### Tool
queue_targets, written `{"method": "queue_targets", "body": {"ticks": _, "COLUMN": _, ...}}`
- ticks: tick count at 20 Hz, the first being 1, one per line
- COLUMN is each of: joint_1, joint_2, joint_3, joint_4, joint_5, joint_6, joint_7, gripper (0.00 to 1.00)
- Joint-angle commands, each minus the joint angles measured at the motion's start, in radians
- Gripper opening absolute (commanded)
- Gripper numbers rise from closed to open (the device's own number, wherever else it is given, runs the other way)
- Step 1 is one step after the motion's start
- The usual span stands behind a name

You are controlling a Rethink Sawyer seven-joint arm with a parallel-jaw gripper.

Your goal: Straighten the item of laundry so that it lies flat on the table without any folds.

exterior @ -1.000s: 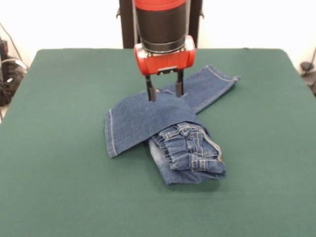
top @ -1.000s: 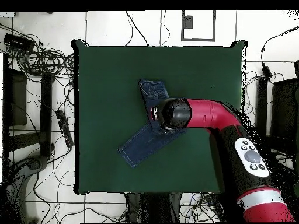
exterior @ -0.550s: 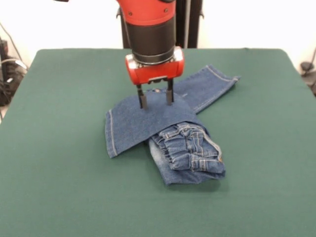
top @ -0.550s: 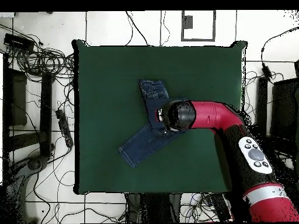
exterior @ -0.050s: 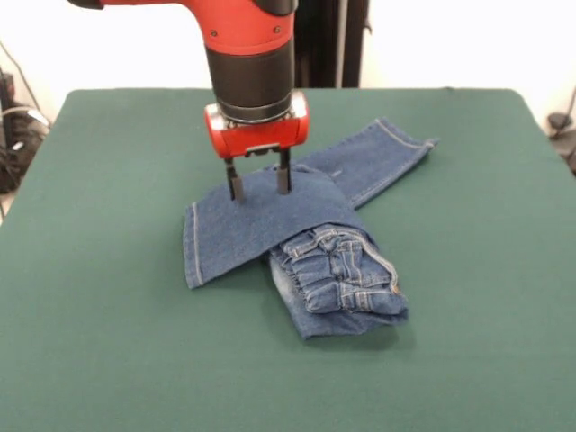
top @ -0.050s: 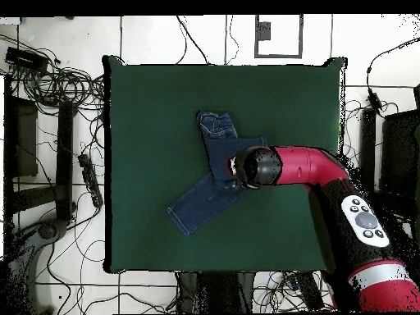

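Observation:
The item of laundry (exterior @ -0.050s: pixel 270 220), small blue denim jeans, lies near the middle of the table (exterior @ -0.050s: pixel 108 342). One leg reaches toward the far right. The other leg is folded across to the left, over the gathered waistband (exterior @ -0.050s: pixel 346 274), which is bunched at the near side. My gripper (exterior @ -0.050s: pixel 259 183) stands upright over the folded leg, open, with both fingertips (exterior @ -0.050s: pixel 235 187) touching the denim near its far edge. From overhead, the jeans (top @ -0.050s: pixel 197 203) lie bent in a V on the table (top @ -0.050s: pixel 148 107), and the arm's wrist (top @ -0.050s: pixel 258 166) hides the gripper.
The green table top extends widely around the jeans on every side. Cables and dark equipment (top @ -0.050s: pixel 49 148) lie on the tiled floor beside the table, and more cables (exterior @ -0.050s: pixel 13 126) show at the left edge of the front view.
My gripper has slid left in the front view across the folded leg, staying open. The folded leg's left hem shifted slightly left with it.

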Motion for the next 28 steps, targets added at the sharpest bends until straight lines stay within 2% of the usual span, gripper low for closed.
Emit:
{"method": "queue_targets", "body": {"ticks": 1, "joint_1": 0.003, "joint_2": 0.004, "joint_3": 0.060, "joint_4": 0.057, "joint_5": -0.073, "joint_6": -0.084, "joint_7": -0.088, "gripper": 1.00}}
{"method": "queue_targets", "body": {"ticks": 6, "joint_1": -0.009, "joint_2": 0.031, "joint_3": 0.055, "joint_4": 0.094, "joint_5": -0.090, "joint_6": -0.173, "joint_7": -0.034, "gripper": 1.00}}
{"method": "queue_targets", "body": {"ticks": 10, "joint_1": -0.024, "joint_2": 0.037, "joint_3": 0.068, "joint_4": 0.114, "joint_5": -0.073, "joint_6": -0.185, "joint_7": -0.022, "gripper": 1.00}}
{"method": "queue_targets", "body": {"ticks": 11, "joint_1": -0.026, "joint_2": 0.037, "joint_3": 0.070, "joint_4": 0.117, "joint_5": -0.067, "joint_6": -0.183, "joint_7": -0.019, "gripper": 0.00}}
{"method": "queue_targets", "body": {"ticks": 23, "joint_1": -0.009, "joint_2": 0.024, "joint_3": 0.080, "joint_4": 0.134, "joint_5": -0.023, "joint_6": -0.125, "joint_7": -0.009, "gripper": 0.00}}
{"method": "queue_targets", "body": {"ticks": 26, "joint_1": -0.004, "joint_2": -0.042, "joint_3": 0.093, "joint_4": 0.174, "joint_5": -0.001, "joint_6": -0.103, "joint_7": -0.004, "gripper": 0.00}}
{"method": "queue_targets", "body": {"ticks": 28, "joint_1": 0.004, "joint_2": -0.116, "joint_3": 0.098, "joint_4": 0.211, "joint_5": 0.024, "joint_6": -0.073, "joint_7": 0.004, "gripper": 0.00}}
